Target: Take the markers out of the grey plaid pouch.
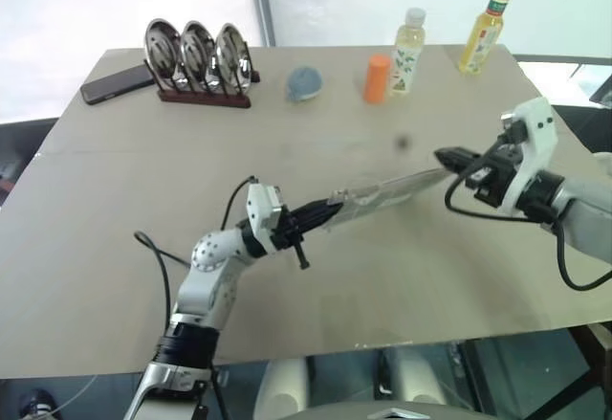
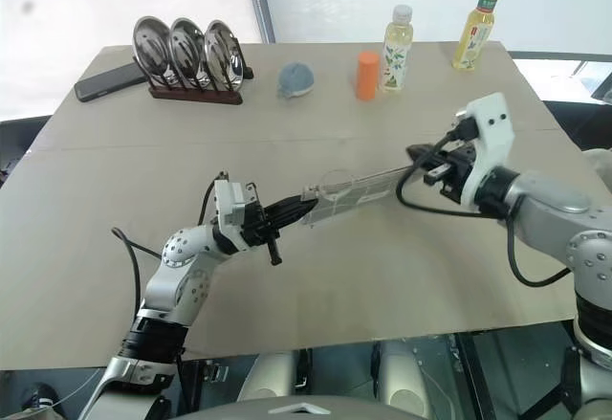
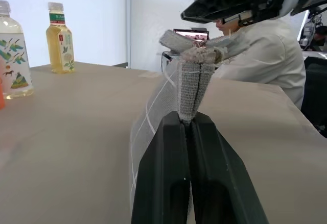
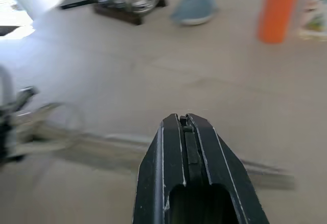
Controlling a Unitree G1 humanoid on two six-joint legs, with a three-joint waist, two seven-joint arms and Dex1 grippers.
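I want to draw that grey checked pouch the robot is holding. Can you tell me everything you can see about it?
The grey plaid pouch is thin see-through material with pale grid lines and a grey woven edge. It is lifted off the table and held out by the left gripper towards the right one. The left gripper is shut on one end. The right gripper is shut near the other end, with nothing between its fingertips. No markers show.

My left gripper (image 3: 190, 124) pinches the grey plaid pouch (image 3: 194, 89), whose far end is covered by my right gripper (image 3: 240, 2). In the right wrist view the pouch is a smeared streak; whether markers lie inside cannot be told. The tea bottle (image 3: 11, 55) is cut by the frame edge. A seated person (image 3: 265, 55) is half hidden.
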